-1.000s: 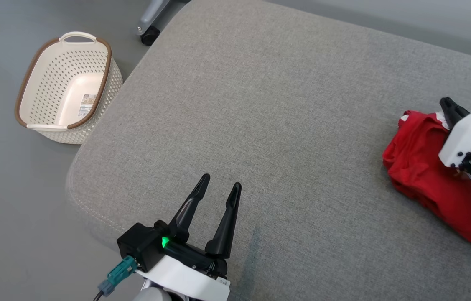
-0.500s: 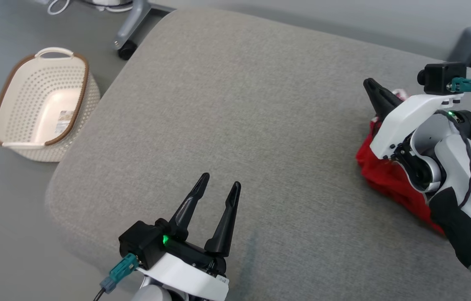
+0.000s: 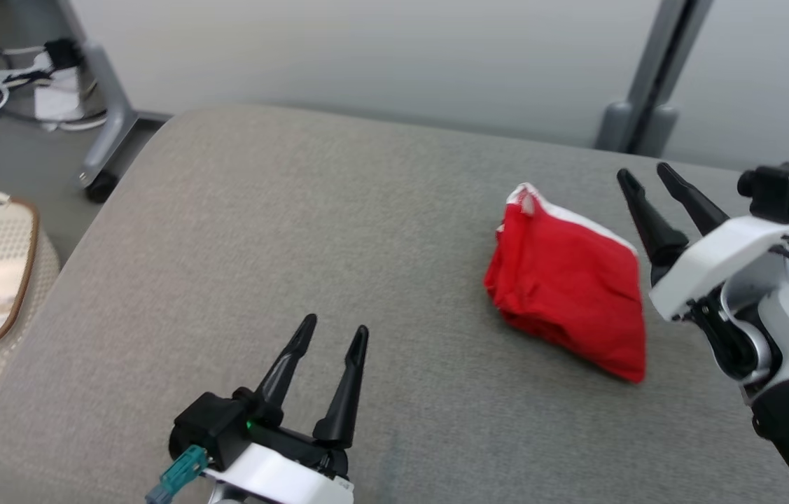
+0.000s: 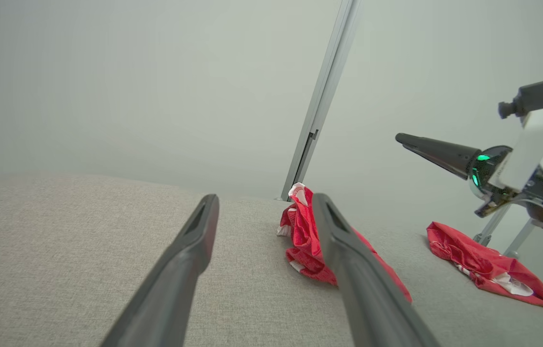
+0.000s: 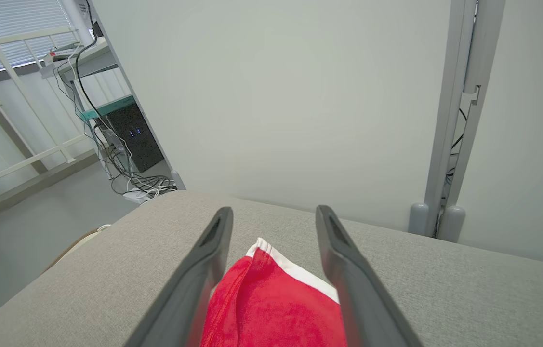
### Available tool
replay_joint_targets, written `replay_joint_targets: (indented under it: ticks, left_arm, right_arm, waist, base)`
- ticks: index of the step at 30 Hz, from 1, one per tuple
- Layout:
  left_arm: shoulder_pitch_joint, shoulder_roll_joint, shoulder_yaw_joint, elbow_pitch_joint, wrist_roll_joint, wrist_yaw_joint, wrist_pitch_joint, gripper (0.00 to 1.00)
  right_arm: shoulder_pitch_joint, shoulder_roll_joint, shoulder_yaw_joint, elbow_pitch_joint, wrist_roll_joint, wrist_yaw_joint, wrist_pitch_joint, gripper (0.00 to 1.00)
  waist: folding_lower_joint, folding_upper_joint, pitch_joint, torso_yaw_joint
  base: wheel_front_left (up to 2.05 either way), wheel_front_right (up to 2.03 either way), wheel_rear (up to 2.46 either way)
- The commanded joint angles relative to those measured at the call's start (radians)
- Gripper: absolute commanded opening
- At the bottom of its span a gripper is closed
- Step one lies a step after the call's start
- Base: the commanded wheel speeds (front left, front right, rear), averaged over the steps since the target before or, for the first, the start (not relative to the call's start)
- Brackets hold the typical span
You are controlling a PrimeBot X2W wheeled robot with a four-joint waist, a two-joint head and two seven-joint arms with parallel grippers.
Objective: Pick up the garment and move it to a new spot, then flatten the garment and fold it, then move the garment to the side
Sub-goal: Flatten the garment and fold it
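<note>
Red garment, white trim, folded in wedge on grey cushion. Lies at 7 o'clock off right gripper, fingers apart, empty; left gripper also apart.

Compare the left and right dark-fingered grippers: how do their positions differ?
The left gripper sits at the grey fabric cushion's near edge; the right gripper is at its right side. The left gripper is far from the folded red garment; the right gripper is just beside it. Both are open and empty.

White wrist shells, long blk jaws, teal plugs, green LED
</note>
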Motion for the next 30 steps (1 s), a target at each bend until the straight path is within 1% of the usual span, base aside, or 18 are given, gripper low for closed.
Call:
replay_joint_targets:
  ticks: [1, 2, 6, 10, 14, 18, 21, 24, 26, 30]
  left_arm:
    - [0.01, 0.007, 0.009, -0.003, -0.002, 0.009, -0.001, 1.0]
    - [0.02, 0.019, 0.021, -0.012, -0.005, 0.017, 0.0, 1.0]
    - [0.036, 0.037, 0.041, -0.03, -0.01, 0.03, 0.003, 1.0]
    - [0.044, 0.054, 0.058, -0.048, -0.015, 0.043, 0.006, 1.0]
    - [0.051, 0.061, 0.076, -0.05, -0.018, 0.055, 0.004, 1.0]
    - [0.049, 0.062, 0.102, -0.04, -0.008, 0.074, 0.001, 1.0]
    - [0.048, 0.066, 0.122, -0.031, 0.01, 0.087, -0.001, 1.0]
    - [0.048, 0.07, 0.148, -0.023, 0.026, 0.088, -0.001, 1.0]
    - [0.056, 0.07, 0.168, -0.02, 0.038, 0.084, -0.002, 1.0]
    - [0.071, 0.062, 0.2, -0.018, 0.061, 0.074, -0.002, 1.0]
  right_arm:
    - [0.024, -0.004, -0.007, -0.012, -0.006, 0.002, -0.011, 1.0]
    - [0.065, -0.017, -0.034, -0.049, -0.022, 0.002, -0.02, 1.0]
    - [0.169, -0.03, -0.116, -0.125, -0.072, 0.002, -0.034, 1.0]
    - [0.284, -0.021, -0.232, -0.209, -0.152, 0.002, -0.049, 1.0]
    - [0.42, 0.032, -0.375, -0.301, -0.233, 0.002, -0.071, 1.0]
    - [0.559, 0.105, -0.509, -0.389, -0.322, 0.002, -0.081, 1.0]
    - [0.657, 0.16, -0.585, -0.441, -0.381, 0.002, -0.087, 1.0]
    - [0.73, 0.198, -0.633, -0.49, -0.435, 0.002, -0.095, 1.0]
    - [0.765, 0.213, -0.631, -0.518, -0.469, 0.002, -0.1, 1.0]
    - [0.798, 0.245, -0.637, -0.548, -0.494, 0.002, -0.098, 1.0]
  waist:
    - [0.0, 0.0, -0.057, -0.058]
    - [0.0, 0.0, -0.077, -0.084]
    - [0.0, 0.0, -0.106, -0.127]
    - [0.0, 0.0, -0.111, -0.159]
    - [0.0, 0.0, -0.11, -0.18]
    - [0.0, 0.0, -0.106, -0.191]
    - [0.0, 0.0, -0.104, -0.193]
    - [0.0, 0.0, -0.102, -0.198]
    - [0.0, 0.0, -0.102, -0.204]
    - [0.0, 0.0, -0.1, -0.218]
  base:
    - [0.0, 0.0, 0.0]
    - [0.0, 0.0, 0.0]
    - [0.0, 0.0, 0.0]
    - [0.0, 0.0, 0.0]
    - [0.0, 0.0, 0.0]
    - [0.0, 0.0, 0.0]
    - [0.0, 0.0, 0.0]
    - [0.0, 0.0, 0.0]
    - [0.0, 0.0, 0.0]
    - [0.0, 0.0, 0.0]
